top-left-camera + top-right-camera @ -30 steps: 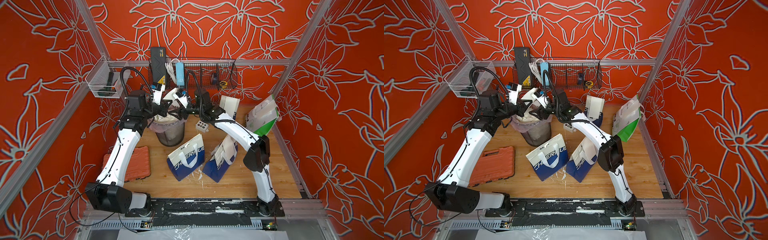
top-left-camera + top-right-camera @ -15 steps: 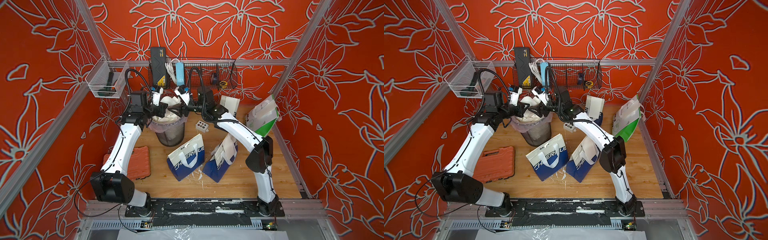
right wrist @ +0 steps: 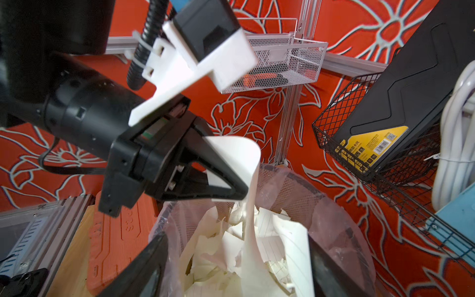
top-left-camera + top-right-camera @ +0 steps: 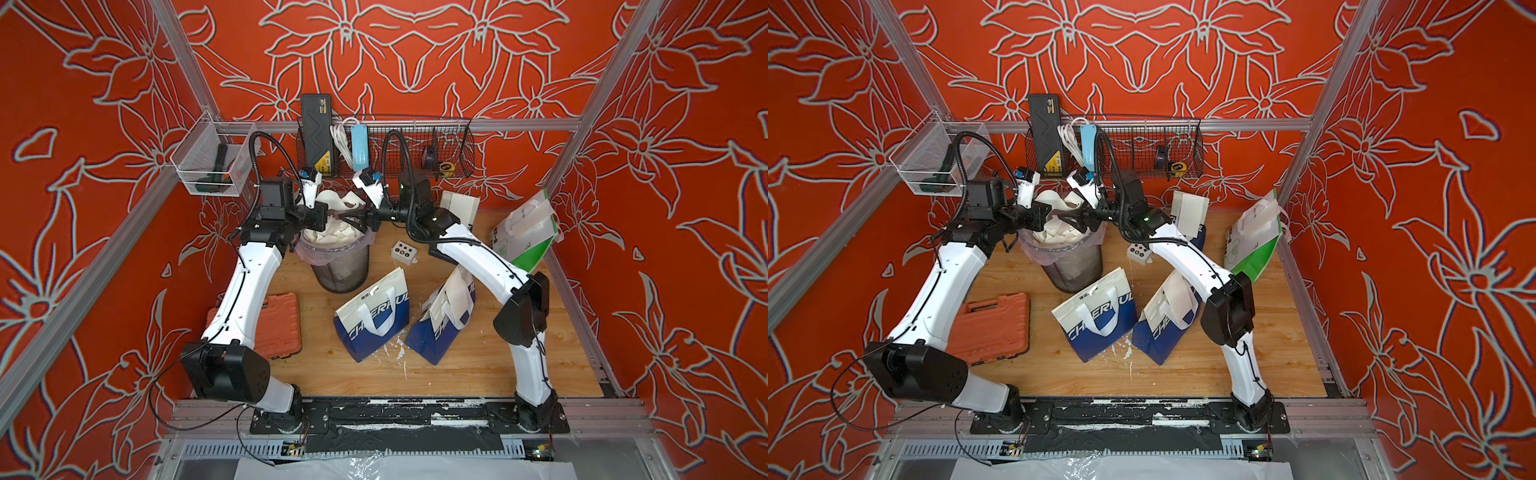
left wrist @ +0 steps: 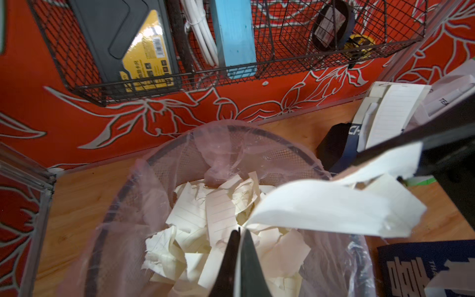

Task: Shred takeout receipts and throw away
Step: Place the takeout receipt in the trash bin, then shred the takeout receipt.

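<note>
Torn receipt strip (image 5: 321,205) over the wastebasket (image 4: 340,266).
The left end effector (image 5: 240,231) stays clamped on it; above the wastebasket, the right end effector (image 3: 235,239) has spread wider open.

Wooden tabletop (image 4: 478,365): mesh bin (image 4: 340,270) at 11 o'clock, orange case (image 4: 278,324) at 8, CHERRUL bags (image 4: 374,324) centre, green bag (image 4: 528,232) at 2.
</note>
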Motion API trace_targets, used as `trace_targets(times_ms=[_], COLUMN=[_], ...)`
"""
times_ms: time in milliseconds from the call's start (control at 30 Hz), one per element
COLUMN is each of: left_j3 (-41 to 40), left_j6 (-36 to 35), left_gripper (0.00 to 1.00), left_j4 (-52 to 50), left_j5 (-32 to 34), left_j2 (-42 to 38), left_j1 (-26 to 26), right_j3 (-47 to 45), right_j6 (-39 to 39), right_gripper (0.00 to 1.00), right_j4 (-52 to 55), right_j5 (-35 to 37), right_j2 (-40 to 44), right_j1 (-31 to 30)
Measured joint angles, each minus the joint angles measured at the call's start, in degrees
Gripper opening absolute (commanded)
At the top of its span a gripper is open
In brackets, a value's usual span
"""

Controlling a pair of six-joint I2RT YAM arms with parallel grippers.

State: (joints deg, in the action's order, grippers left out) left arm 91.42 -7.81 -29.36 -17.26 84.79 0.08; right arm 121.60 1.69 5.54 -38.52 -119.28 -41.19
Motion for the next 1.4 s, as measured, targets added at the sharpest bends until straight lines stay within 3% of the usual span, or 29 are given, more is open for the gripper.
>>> trace_targets(times_ms=[467,800,1100,1400], left_j3=[1.46,-3.52,-5.31,-6.6], left_j6=[2.64,-1.2,-7.85,-10.78], left_gripper=[0.0,0.0,0.0,0.0], left_j4=[0.24,3.15,3.34,4.22], left_j5=[-4.52,-16.94,-28.5,-36.92], left_j2=[-0.02,-4.96,-7.43,-8.39], left_j1=[1.05,1.05,1.05,1.05], right_j3=[-2.19,-2.12,-0.79,5.46], right_j6=[0.96,1.84,5.75,10.05], right_gripper=[0.79,0.77,0.79,0.75], right_j4=[1.53,1.55,2.73,11.63], right_j5=[-2.19,-3.19,-11.02,-19.89], right_j2=[0.13,2.58,6.97,6.93], right_j1=[0.02,2.43,7.8,8.39])
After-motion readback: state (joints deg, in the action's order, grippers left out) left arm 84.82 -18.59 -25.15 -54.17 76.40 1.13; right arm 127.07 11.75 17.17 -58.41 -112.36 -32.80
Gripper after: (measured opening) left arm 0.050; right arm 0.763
